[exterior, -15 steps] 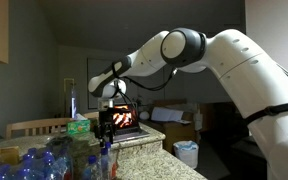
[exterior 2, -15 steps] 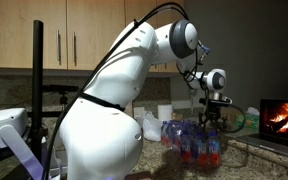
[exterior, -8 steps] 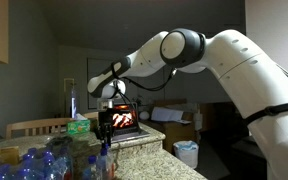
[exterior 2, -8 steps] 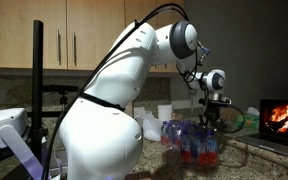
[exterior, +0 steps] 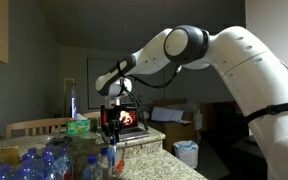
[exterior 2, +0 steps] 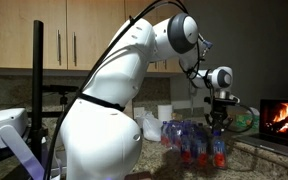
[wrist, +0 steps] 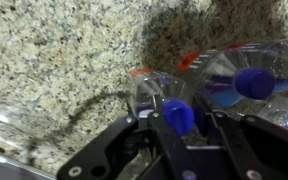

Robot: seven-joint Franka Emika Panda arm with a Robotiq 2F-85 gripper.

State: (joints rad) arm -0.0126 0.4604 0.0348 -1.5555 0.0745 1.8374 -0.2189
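Fingers [wrist: 156,126] tight on cap [wrist: 179,115], bottles [wrist: 252,78] alongside

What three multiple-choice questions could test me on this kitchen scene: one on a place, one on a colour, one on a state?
1. Where do the water bottles stand?
A. on the speckled stone counter
B. on the floor
C. in a sink

2. What colour is the cap nearest the wrist camera?
A. red
B. green
C. blue

3. How is the gripper?
A. wide open, away from everything
B. closed on that cap
C. out of sight

Answers: 1 A, both exterior views show them on the stone top. 2 C, the wrist view shows it blue. 3 B, the jaws flank the cap on both sides there.
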